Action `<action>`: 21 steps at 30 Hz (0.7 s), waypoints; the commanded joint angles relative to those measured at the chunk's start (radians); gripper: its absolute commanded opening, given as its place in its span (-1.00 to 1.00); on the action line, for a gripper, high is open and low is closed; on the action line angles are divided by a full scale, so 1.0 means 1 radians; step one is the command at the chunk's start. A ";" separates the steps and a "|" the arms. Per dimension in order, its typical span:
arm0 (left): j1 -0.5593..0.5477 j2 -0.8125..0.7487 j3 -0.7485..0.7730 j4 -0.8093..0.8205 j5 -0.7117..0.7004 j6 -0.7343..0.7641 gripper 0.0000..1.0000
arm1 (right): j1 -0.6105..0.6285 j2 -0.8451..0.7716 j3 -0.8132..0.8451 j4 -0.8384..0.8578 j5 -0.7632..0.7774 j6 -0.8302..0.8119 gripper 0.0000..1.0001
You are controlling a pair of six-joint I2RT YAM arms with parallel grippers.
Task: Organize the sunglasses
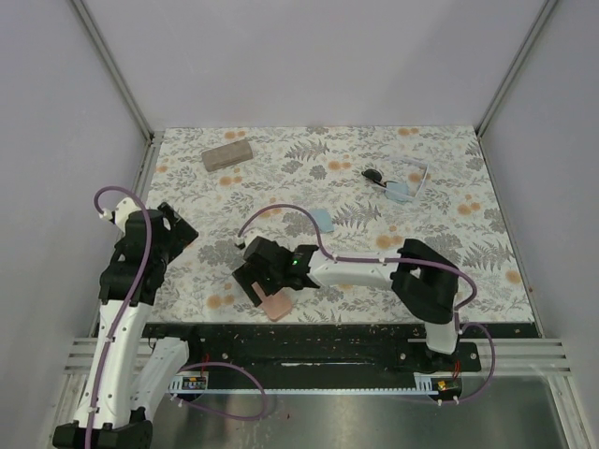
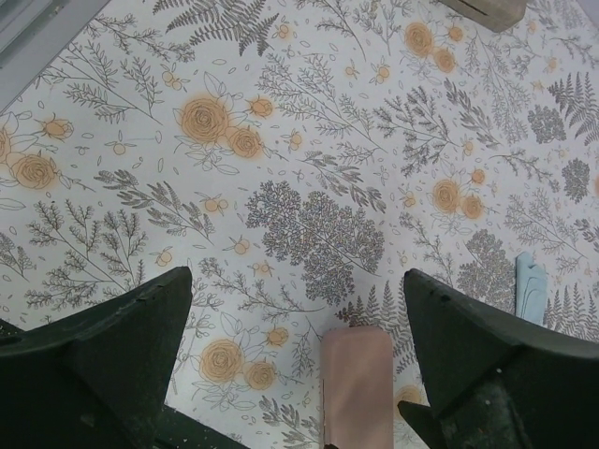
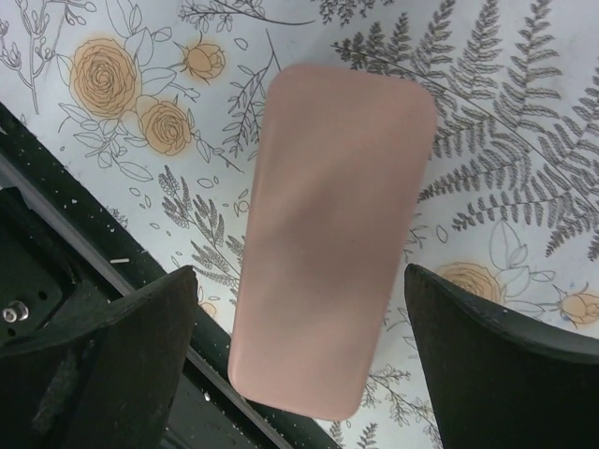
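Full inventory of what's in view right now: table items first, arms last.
black-framed sunglasses: 1, black with dark lenses, just right of centre, toward the back of the table
white-framed sunglasses: 1, thin white frame, just right of the black pair
light blue cloths: 2, one by the sunglasses, one mid-table
tan case: 1, far left
pink case: 1, near edge, centre
floral tablecloth: 1, white, grey and orange, covers the table
left gripper: open, over bare cloth, left side
right gripper: open, fingers either side of the pink case
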State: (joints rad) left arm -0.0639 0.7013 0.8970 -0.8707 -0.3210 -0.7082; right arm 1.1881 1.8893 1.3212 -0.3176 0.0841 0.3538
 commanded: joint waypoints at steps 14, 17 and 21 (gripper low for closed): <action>0.012 -0.039 -0.006 0.015 -0.004 0.041 0.98 | 0.042 0.145 0.174 -0.170 0.149 -0.022 0.98; 0.013 -0.040 -0.015 0.021 -0.001 0.039 0.98 | 0.042 0.149 0.177 -0.170 0.134 -0.026 0.84; 0.013 -0.036 -0.021 0.025 0.003 0.039 0.98 | 0.044 0.160 0.193 -0.175 0.132 -0.026 0.56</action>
State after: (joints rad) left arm -0.0574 0.6598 0.8810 -0.8814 -0.3191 -0.6846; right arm 1.2251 2.0430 1.4643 -0.4778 0.1959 0.3393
